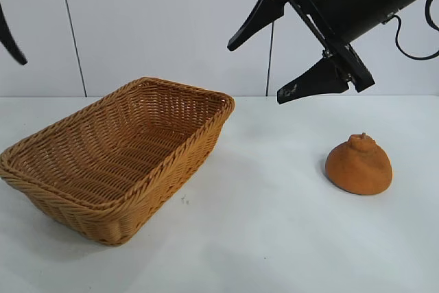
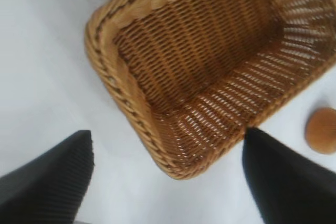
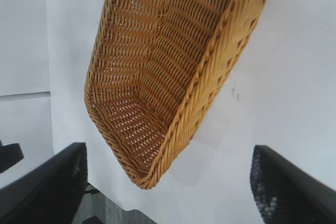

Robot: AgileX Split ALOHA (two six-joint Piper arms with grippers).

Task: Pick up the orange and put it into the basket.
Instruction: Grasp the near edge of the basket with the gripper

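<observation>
The right gripper [image 1: 264,60] hangs in the air above the white table [image 1: 274,238], its two black fingers [image 1: 255,15] spread wide with nothing between them, pointing down and toward the basket. The orange [image 1: 359,164] sits on the table below and to the right of those fingers, well clear of them, flat side down with its knobbly bump pointing straight up. The wicker basket [image 1: 154,190] lies well apart from the fruit on the other side, its long axis running diagonally from the near left corner toward the back; bare table lies between them. The left gripper [image 2: 168,177] hovers above the basket's end, jaws likewise wide apart and holding nothing.
</observation>
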